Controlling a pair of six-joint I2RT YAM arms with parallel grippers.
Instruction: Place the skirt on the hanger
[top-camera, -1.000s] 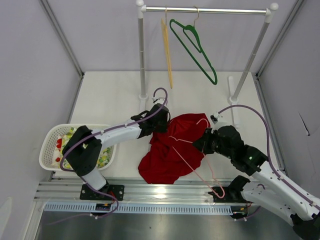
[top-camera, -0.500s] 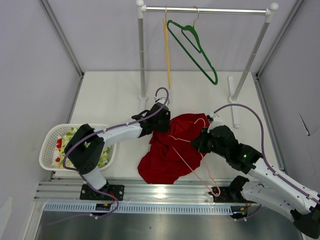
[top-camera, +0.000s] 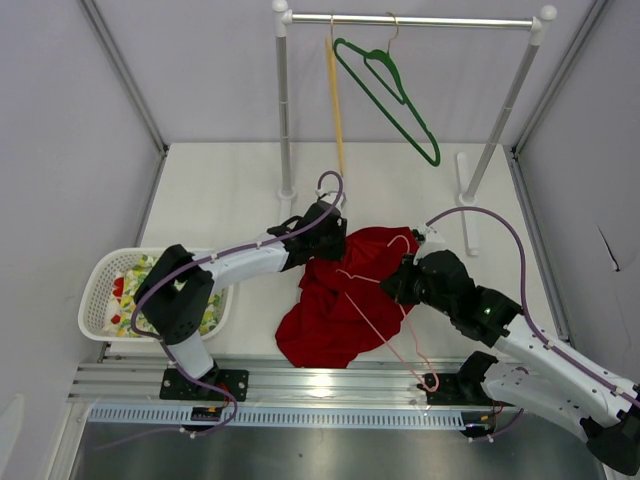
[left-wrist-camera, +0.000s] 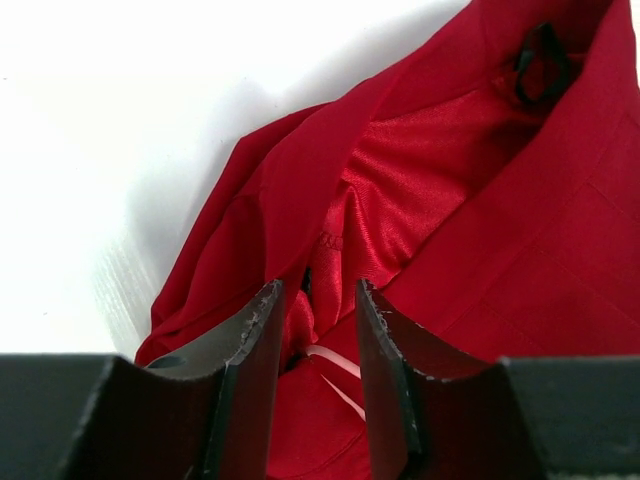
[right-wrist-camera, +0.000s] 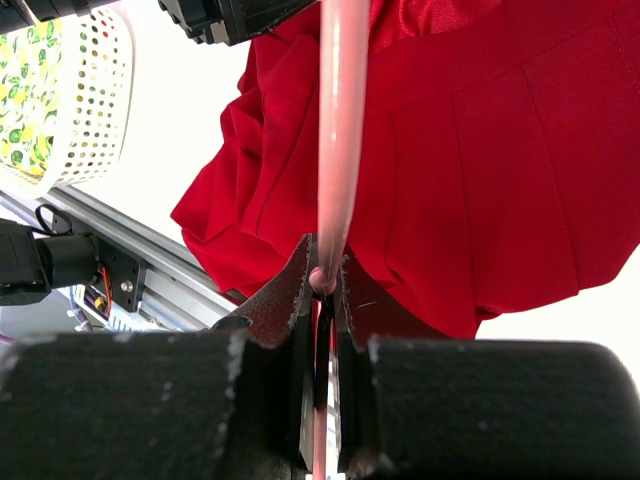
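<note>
Deep-red crumpled skirt (top-camera: 330, 320) lies on the white, grey-walled worktop (top-camera: 230, 190); left tool (left-wrist-camera: 318, 292) is parted at its fold, right tool (right-wrist-camera: 325, 262) clamps the pink hanger (right-wrist-camera: 340, 120).

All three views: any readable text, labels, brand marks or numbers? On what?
No legible text in any view.
Small coloured patch on the left arm's base: too small to read.
The skirt, hanger and basket: no lettering visible.
</note>
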